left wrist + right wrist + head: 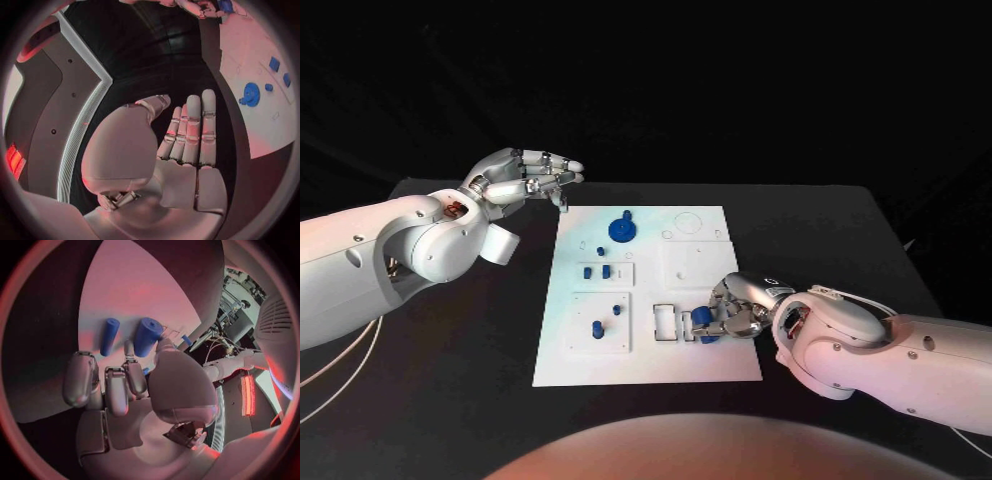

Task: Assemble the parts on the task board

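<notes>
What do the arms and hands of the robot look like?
Both arms are white with smooth rounded shells. The left hand and right hand are silver metal with jointed fingers. Thin pale cables hang by the left arm; its wrist shows a small brownish opening.

Task board (pixel 678 300): flat white plate, smooth matt finish, plastic by its look. Parts on it, among them the blue gear (pixel 623 229) and the blue cylinder (pixel 147 336): opaque blue plastic, matt, the gear toothed at its rim and the cylinder smooth-walled. Bench (pixel 855 240): black, dull, non-reflective surface. Left hand (pixel 525 177) and right hand (pixel 728 312): silver metallic finish, satin sheen with soft highlights. Arm shells: smooth glossy white plastic.
</notes>
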Controlling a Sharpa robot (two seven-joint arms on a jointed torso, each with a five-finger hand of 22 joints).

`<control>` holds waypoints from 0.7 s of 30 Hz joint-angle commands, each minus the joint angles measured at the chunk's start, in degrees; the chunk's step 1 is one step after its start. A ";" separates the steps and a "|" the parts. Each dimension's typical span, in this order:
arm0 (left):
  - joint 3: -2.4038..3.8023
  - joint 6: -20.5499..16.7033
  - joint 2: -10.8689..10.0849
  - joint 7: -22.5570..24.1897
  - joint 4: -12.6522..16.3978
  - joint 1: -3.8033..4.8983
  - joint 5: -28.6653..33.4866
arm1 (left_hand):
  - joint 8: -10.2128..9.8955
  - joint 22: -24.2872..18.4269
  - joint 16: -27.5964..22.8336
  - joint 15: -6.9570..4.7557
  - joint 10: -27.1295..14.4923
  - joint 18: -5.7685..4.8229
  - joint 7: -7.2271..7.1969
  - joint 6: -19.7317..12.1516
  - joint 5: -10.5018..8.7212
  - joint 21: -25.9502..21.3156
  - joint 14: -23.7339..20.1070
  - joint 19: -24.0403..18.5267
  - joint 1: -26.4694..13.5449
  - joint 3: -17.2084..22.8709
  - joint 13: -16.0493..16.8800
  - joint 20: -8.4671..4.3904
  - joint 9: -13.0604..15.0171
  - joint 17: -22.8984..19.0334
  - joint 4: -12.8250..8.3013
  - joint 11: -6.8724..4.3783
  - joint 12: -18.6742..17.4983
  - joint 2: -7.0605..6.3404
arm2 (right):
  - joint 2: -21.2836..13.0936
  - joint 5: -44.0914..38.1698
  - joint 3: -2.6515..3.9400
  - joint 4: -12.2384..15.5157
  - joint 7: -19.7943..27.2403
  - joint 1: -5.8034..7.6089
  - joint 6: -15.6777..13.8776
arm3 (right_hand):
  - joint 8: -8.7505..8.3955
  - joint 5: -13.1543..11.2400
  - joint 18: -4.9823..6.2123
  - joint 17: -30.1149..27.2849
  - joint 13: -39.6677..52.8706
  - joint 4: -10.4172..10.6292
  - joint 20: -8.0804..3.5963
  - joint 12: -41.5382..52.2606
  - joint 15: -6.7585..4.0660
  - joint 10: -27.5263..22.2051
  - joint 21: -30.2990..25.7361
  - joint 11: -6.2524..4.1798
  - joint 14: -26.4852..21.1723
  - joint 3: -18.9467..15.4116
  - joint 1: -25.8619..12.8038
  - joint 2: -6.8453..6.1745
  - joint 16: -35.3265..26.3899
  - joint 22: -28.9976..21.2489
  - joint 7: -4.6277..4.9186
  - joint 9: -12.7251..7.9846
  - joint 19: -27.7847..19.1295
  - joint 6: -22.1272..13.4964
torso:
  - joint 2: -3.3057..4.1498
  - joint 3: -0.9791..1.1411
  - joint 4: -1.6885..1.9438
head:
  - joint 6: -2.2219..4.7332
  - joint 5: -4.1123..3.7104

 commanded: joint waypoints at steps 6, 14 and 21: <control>0.03 1.14 -0.01 0.20 0.30 0.02 -0.22 | 0.39 -0.08 -0.23 0.05 -0.62 0.85 0.38 -0.38 0.18 -0.36 -0.49 -0.15 0.49 -0.09 -0.09 0.16 -0.06 0.10 -0.15 0.01 0.34 0.05 | 0.25 -7.13 -0.13 -0.42 -1.46 -0.18 5.17 | 0.44 0.18 -0.65 5.58 -0.13 -0.40 -0.13 -0.79 -0.26 -0.21 -0.46 -0.36 4.32 0.49 5.95 -0.85 0.75 8.39 -0.16 -0.07 -0.17 -0.31 | -0.10 -0.04 -0.11 | 0.07 0.10; 0.03 1.23 -0.07 0.18 0.31 0.02 -0.26 | 0.40 -0.08 -0.22 0.05 -0.64 0.85 0.39 -0.40 0.17 -0.36 -0.51 -0.15 0.52 -0.10 -0.10 0.16 -0.06 0.10 -0.19 0.02 0.35 0.02 | 0.00 -6.58 -0.12 -0.28 -1.76 -0.18 3.22 | 0.37 0.27 -0.82 6.49 0.58 -0.38 -0.23 -0.45 -0.41 0.30 0.45 -0.56 4.48 2.93 8.64 0.34 1.08 8.79 -0.35 -0.44 0.18 0.23 | -0.07 0.07 -0.05 | 0.15 0.20; 0.03 1.56 -0.04 0.09 0.33 0.02 -0.44 | 0.48 -0.01 -0.20 0.02 -0.83 0.87 0.40 -0.50 0.18 -0.23 -0.61 -0.12 1.12 -0.02 -0.12 0.10 -0.09 0.11 -0.72 0.03 0.42 -0.14 | -0.09 -4.92 -0.12 0.05 -0.46 -0.17 0.36 | 0.34 0.27 -1.22 8.28 1.72 -0.43 -0.42 0.39 -0.67 1.15 2.70 -0.92 4.84 5.05 9.90 1.14 1.72 9.56 -0.77 -0.82 0.91 1.23 | -0.02 0.03 -0.11 | 0.21 0.23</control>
